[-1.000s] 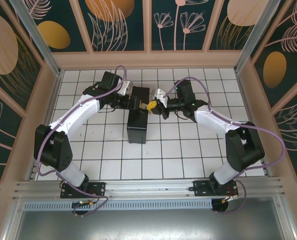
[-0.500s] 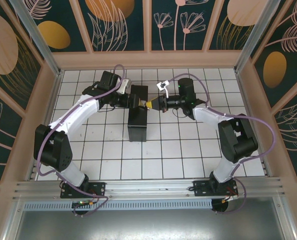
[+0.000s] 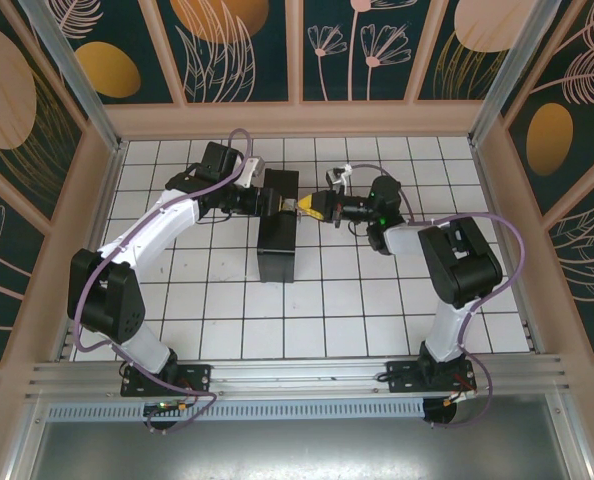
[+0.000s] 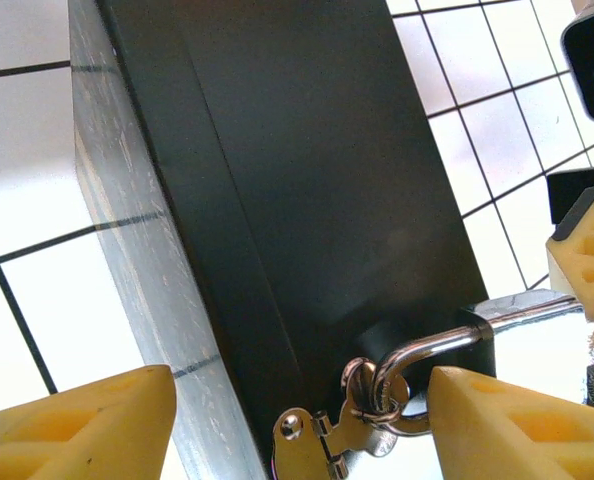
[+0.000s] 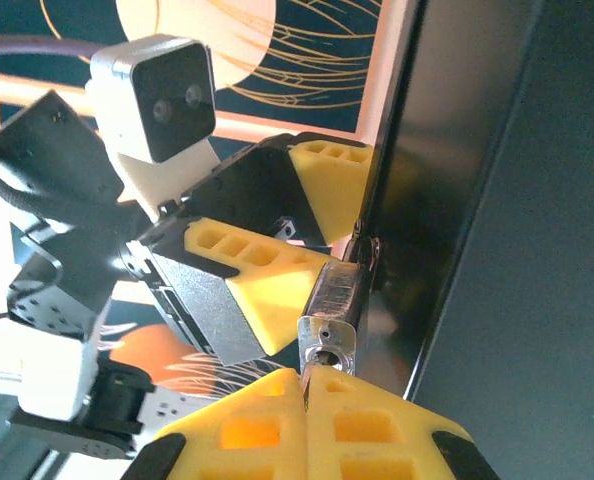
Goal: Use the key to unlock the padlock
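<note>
Small silver padlock, shackle looped through hasp on black box

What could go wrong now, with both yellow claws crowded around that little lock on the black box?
The padlock dangles from the hasp just past the tip of one finger of the left gripper, apparently unclamped, so a push might swing it aside. The right gripper, fingers pressed shut, sits at the padlock's end; slight misalignment there could jam or slip. Both grippers crowd close and might collide.

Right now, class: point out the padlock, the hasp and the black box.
padlock (image 5: 329, 310), right wrist view, on its silver body.
hasp (image 4: 322, 440), left wrist view, on its riveted plate.
black box (image 4: 307, 170), left wrist view, on its dark face.
</note>
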